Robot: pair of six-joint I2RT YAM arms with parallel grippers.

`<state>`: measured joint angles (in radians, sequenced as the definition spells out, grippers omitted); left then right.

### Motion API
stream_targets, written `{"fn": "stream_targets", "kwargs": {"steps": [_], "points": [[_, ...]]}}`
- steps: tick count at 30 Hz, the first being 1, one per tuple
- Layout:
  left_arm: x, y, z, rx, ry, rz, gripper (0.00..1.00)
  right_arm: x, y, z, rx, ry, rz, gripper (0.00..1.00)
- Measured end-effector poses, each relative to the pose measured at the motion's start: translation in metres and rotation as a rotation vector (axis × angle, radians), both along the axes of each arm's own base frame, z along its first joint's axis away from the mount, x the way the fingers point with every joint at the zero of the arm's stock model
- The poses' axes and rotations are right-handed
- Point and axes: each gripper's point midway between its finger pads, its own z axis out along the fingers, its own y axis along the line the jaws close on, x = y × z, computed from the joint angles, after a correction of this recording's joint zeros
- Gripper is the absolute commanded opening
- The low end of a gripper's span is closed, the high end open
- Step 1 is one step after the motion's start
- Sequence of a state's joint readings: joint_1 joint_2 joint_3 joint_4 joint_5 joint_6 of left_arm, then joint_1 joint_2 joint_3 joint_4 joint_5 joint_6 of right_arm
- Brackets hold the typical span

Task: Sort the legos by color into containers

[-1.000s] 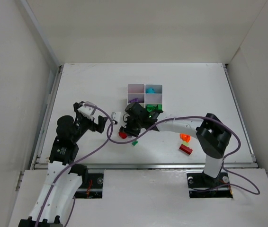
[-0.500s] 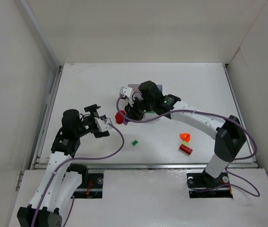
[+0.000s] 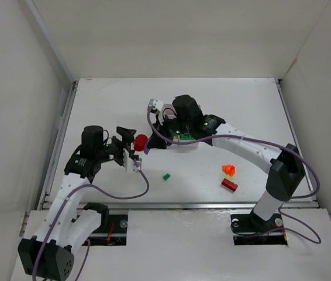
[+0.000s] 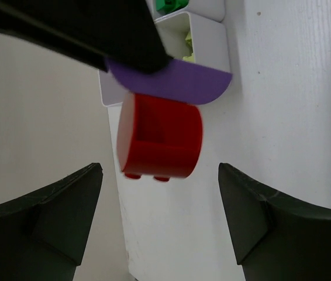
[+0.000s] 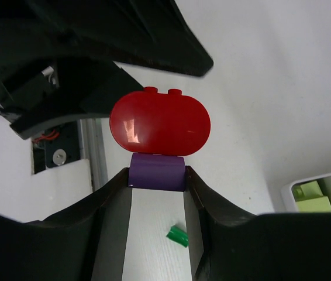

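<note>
Lifting clear of the table within the last second, the right gripper point(image 5: 157, 175) has carried a red brick point(image 4: 159, 140) stuck to a purple brick point(image 4: 177, 79) up to meet the left gripper point(image 4: 161, 181), which swung round to face it. Right fingers are clamped on the purple one, with the red one jutting past their tips. Left fingers stand apart on either side of the red, not touching (a gap on both flanks). The pair probably needs pulling apart before either brick goes into the tray point(image 4: 209, 35) beyond the left fingertips.
</note>
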<state>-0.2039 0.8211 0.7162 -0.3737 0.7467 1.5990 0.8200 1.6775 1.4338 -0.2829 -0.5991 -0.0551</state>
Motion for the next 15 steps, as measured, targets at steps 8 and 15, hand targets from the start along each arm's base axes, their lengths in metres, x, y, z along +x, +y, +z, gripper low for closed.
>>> {"fn": "stream_targets", "kwargs": {"steps": [8, 15], "points": [[-0.006, -0.008, -0.004, 0.022, 0.015, -0.072, 0.65, -0.002, 0.008, 0.012, 0.041, 0.045, 0.001, 0.0], [-0.011, -0.012, 0.002, -0.013, 0.015, -0.085, 0.37, 0.0, 0.011, 0.003, 0.028, 0.082, -0.01, 0.0]]}}
